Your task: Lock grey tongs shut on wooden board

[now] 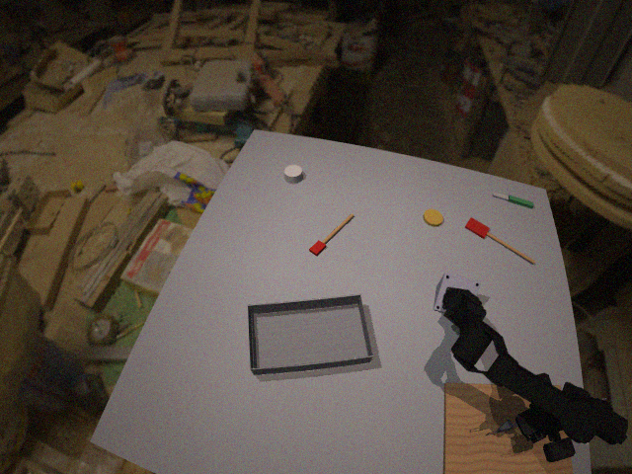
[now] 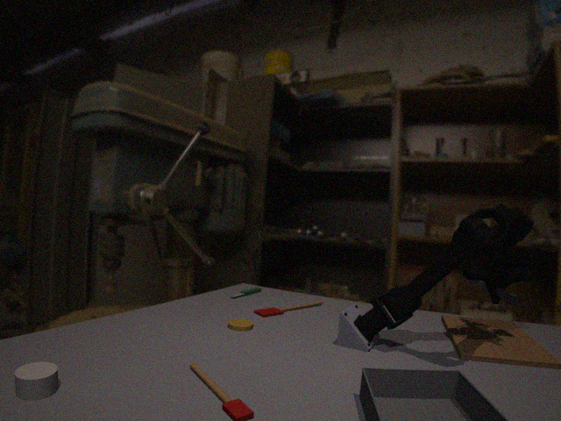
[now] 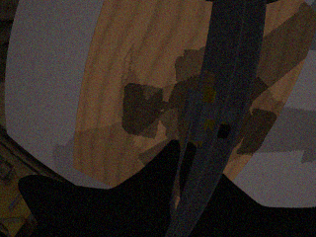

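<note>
The grey tongs [image 3: 232, 64] are held up above the wooden board [image 1: 459, 453] [image 2: 516, 348] [image 3: 114, 49]. In the wrist view they run from the top down between the black fingers as a broad blue-grey arm with a thinner part close beside it. Small yellow patches and a black square show near their middle. My gripper [image 3: 180, 148] is shut on the tongs. Which way the tips point and whether the lock is engaged cannot be told. In the top and exterior views the arm hides most of the tongs. The roasting tin [image 1: 311, 367] [image 2: 416, 381] has no tongs across it.
A red-headed spatula [image 1: 317, 248] [image 2: 237, 409] lies behind the tin, another [image 1: 477, 227] [image 2: 269, 311] beyond the arm's base. A yellow disc [image 1: 433, 217] [image 2: 240, 324], a white round block [image 1: 293, 174] [image 2: 36, 381] and a green-handled tool [image 1: 520, 201] [image 2: 252, 291] are farther back.
</note>
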Action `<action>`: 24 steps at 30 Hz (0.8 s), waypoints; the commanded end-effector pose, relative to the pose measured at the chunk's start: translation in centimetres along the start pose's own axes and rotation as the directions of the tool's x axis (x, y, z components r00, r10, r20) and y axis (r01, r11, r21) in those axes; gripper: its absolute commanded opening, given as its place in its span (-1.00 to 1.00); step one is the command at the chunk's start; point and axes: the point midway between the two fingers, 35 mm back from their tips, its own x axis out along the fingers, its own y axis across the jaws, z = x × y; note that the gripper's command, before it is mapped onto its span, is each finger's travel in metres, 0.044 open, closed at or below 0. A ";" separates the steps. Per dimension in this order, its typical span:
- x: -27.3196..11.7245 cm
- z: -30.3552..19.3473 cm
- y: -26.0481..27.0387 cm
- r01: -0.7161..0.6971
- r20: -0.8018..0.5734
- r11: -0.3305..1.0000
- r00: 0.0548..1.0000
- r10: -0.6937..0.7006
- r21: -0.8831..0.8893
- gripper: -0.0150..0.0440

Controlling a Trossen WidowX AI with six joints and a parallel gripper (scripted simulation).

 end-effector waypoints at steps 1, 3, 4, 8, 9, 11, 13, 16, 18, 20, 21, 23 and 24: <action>0.7 -0.1 0.0 0.007 0.000 1.000 1.000 -0.007 -0.006 -1.00; 1.0 -0.1 0.0 0.009 0.002 1.000 1.000 -0.009 -0.007 -1.00; 1.2 -0.1 0.0 0.010 0.003 1.000 1.000 -0.009 -0.008 -1.00; 1.8 -0.1 0.0 0.013 0.008 1.000 1.000 -0.013 -0.011 -1.00; 1.9 -0.1 0.0 0.014 0.009 1.000 1.000 -0.013 -0.012 -1.00; 2.2 -0.1 0.0 0.015 0.011 1.000 1.000 -0.015 -0.014 -1.00; 2.6 -0.1 0.0 0.017 0.013 1.000 1.000 -0.016 -0.015 -1.00; 3.0 0.0 -0.1 0.019 0.016 1.000 1.000 -0.019 -0.017 -1.00; 3.3 0.0 -0.1 0.020 0.018 1.000 1.000 -0.020 -0.019 -1.00; 3.6 0.0 -0.1 0.022 0.021 1.000 1.000 -0.021 -0.021 -1.00; 3.8 0.0 -0.1 0.022 0.022 1.000 1.000 -0.022 -0.021 -1.00; 4.1 0.1 -0.1 0.024 0.024 0.999 0.999 -0.023 -0.023 -1.00; 4.3 0.1 -0.1 0.025 0.025 0.999 0.999 -0.024 -0.024 -1.00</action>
